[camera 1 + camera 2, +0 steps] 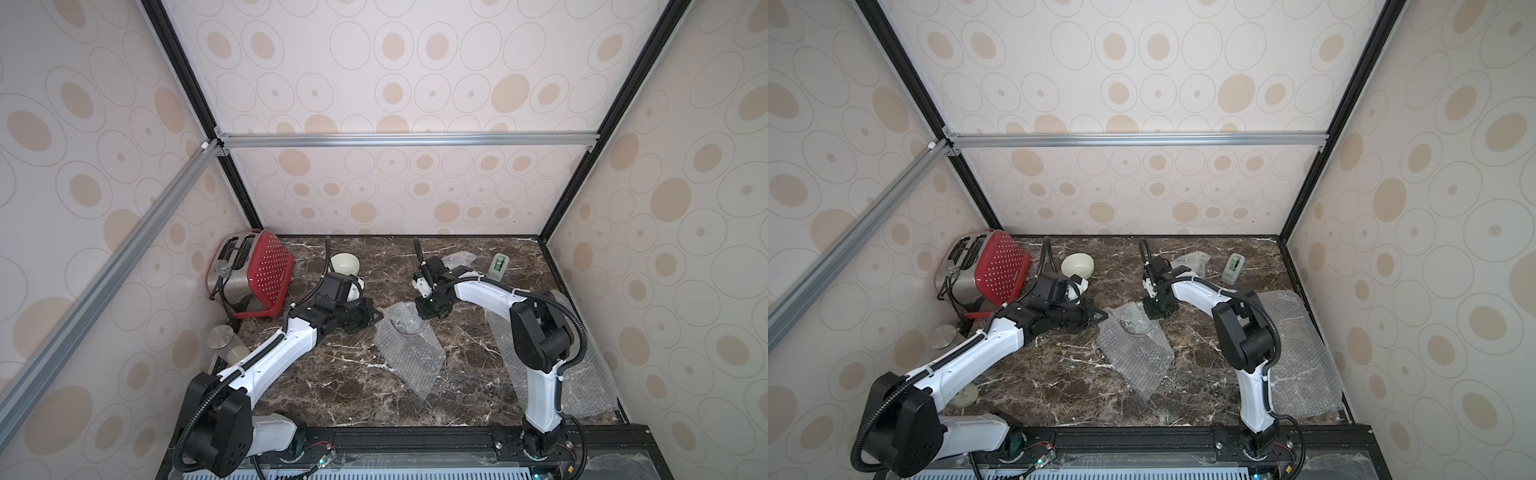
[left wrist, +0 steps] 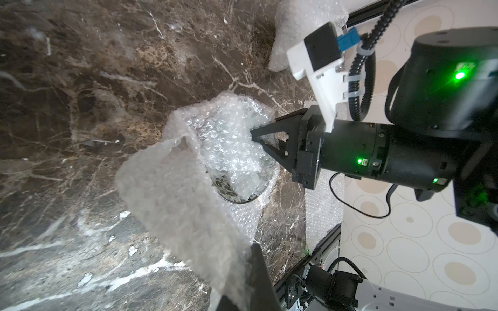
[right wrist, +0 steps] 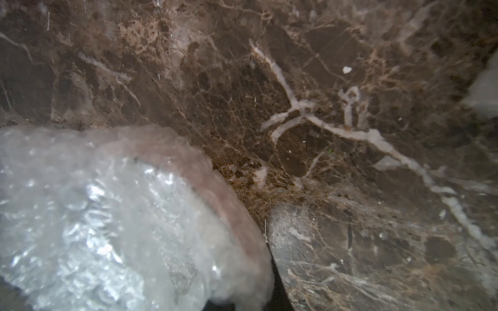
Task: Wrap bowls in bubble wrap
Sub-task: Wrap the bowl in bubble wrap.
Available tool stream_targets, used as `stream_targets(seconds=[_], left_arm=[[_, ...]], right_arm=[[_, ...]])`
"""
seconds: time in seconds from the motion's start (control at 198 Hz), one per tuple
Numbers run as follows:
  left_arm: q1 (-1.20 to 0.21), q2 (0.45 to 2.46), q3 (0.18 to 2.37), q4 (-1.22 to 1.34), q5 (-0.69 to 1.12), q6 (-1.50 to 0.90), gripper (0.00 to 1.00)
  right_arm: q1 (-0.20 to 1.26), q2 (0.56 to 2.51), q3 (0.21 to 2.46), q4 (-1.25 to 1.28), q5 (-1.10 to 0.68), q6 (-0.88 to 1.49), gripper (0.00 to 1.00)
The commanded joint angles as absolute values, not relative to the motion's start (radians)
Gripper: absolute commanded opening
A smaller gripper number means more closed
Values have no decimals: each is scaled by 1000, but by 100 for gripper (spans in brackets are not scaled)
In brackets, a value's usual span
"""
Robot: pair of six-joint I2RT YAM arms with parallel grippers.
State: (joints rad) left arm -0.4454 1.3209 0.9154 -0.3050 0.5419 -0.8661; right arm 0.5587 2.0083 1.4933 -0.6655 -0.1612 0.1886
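Currently, mid-table: the leaf bowl sits upright on the wrap, near the sheet's far end. Much of the rest of that sheet lies flat toward the near edge. I see the far end bunched up over and into the bowl. In the left wrist view crumpled film fills most of the mouth, with a crescent of patterned inner wall showing. The left gripper is raised, coming in from the left with its tip at the wrap's left edge, just beside the bowl. It is clenched on a flap of wrap, which in its wrist view rises off the table to the finger. The right gripper comes down at the bowl's rim, fingertips drawn together and pinching the bunched film there. The right wrist view is blurred, and I make out only cloudy film over a curved rim, with bare marble beside it. The cream bowl stands upright at the back left, behind the left wrist and well apart from the wrap. A spare sheet lies flat on the right, partly under the right arm. A crumpled bundle sits at the back, near a tape dispenser. The toaster is in the back-left corner with a red basket leaning on it. A jar stands at the left edge.
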Motion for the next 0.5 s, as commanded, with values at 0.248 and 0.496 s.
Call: stream_targets(seconds=[0.248, 0.496], left_arm=[[-549, 1504, 1081, -172, 542, -884, 3], [-561, 1642, 1150, -109, 542, -894, 6]], right_arm=[[574, 1990, 1487, -692, -95, 160, 7], [573, 1992, 1468, -663, -128, 164, 7]])
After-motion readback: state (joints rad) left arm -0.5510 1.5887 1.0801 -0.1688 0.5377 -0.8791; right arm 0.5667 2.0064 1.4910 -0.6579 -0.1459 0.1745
